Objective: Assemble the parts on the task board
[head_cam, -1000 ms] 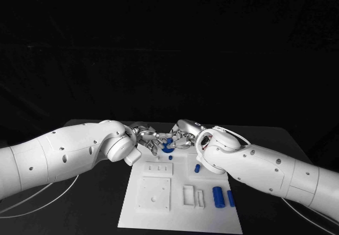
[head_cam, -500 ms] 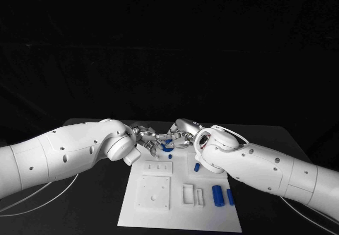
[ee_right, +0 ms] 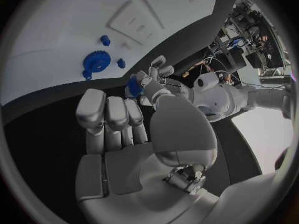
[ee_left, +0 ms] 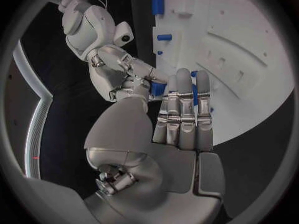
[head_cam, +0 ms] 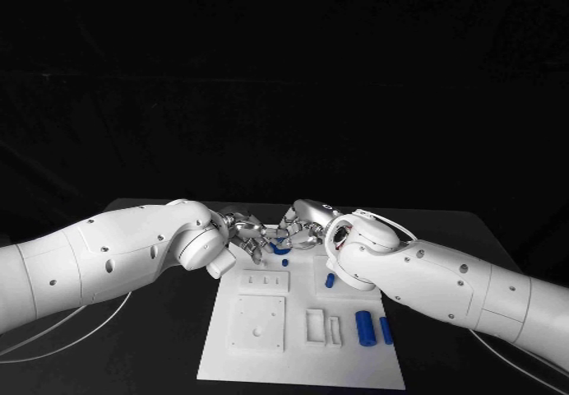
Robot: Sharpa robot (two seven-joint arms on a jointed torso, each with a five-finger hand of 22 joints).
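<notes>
We see the left hand (head_cam: 246, 230) and right hand (head_cam: 301, 229) meeting over the task board (head_cam: 303, 362), apparently the right pinching one blue part (ee_left: 158, 88) and the left about to close on it (fingers crowd it); a mistimed release could drop it.

You're looking at a black table (head_cam: 154, 346) with the white task board (head_cam: 303, 362) lying flat on it, roughly centred, long side running away from the robot. Board's near edge sits close to the table's front; its far end reaches toward the table's back edge. Dark table surface shows on both sides of the board and beyond it. A thin pale cable (head_cam: 71, 333) loops over the table's left part, near the front corner. In the left wrist view you see the board (ee_left: 249, 84) as a large white area on the dark tabletop (ee_left: 69, 119).
</notes>
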